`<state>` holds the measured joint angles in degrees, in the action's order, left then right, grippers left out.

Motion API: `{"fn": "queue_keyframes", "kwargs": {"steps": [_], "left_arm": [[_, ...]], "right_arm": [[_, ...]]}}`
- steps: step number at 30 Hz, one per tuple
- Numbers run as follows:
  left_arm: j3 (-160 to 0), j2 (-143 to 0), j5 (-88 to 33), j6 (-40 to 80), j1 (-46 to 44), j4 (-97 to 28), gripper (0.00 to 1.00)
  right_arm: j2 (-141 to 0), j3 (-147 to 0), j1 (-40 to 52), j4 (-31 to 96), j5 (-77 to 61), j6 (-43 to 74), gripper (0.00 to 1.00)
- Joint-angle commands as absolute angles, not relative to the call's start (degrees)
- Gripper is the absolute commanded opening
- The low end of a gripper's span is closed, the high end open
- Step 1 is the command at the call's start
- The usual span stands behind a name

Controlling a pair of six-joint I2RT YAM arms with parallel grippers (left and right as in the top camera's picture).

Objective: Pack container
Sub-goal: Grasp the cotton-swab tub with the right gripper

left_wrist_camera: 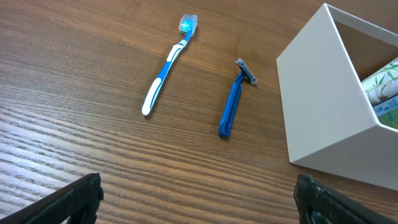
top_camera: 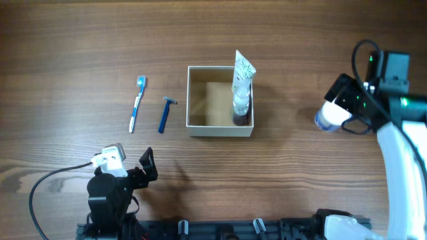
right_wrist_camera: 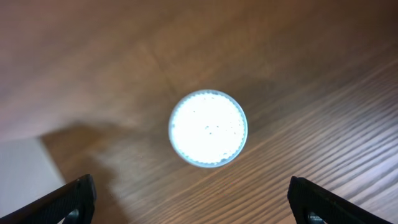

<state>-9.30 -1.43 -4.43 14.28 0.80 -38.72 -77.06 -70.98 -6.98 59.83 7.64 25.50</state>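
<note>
The container point(top_camera: 197, 127) is a square white-walled box with a tan floor at mid table; a toothpaste tube point(top_camera: 241, 83) stands in its right side. Its white wall shows in the left wrist view point(left_wrist_camera: 317, 106). A blue toothbrush point(top_camera: 137, 105) and a blue razor point(top_camera: 165, 115) lie left of it, also seen in the left wrist view, toothbrush point(left_wrist_camera: 165, 68) and razor point(left_wrist_camera: 233, 106). A round white-lidded jar point(top_camera: 327, 118) stands at the right, seen from above in the right wrist view point(right_wrist_camera: 208, 128). My right gripper point(right_wrist_camera: 193, 202) is open above the jar. My left gripper point(left_wrist_camera: 199, 199) is open and empty near the front edge.
A cable point(top_camera: 53, 177) runs from the left arm along the front left. The right arm's white link point(top_camera: 400, 167) lies along the right edge. Bare wood surrounds the items.
</note>
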Motion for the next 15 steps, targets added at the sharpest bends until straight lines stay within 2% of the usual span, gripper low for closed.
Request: {"fn": "queue_keyframes", "kwargs": {"steps": [1, 8, 15], "left_arm": [[-9.2, -0.9, -4.9, 14.2, 0.5, -38.6, 1.00], [-9.2, -0.9, -4.9, 14.2, 0.5, -38.6, 1.00], [-9.2, -0.9, -4.9, 14.2, 0.5, -38.6, 1.00]], "right_arm": [[-85.6, -71.7, -8.4, 60.0, 5.7, 25.5, 1.00], [-97.9, -71.7, -9.1, 58.0, 3.3, 22.7, 1.00], [-101.1, -71.7, -9.1, 55.9, 2.5, 22.7, 1.00]]}}
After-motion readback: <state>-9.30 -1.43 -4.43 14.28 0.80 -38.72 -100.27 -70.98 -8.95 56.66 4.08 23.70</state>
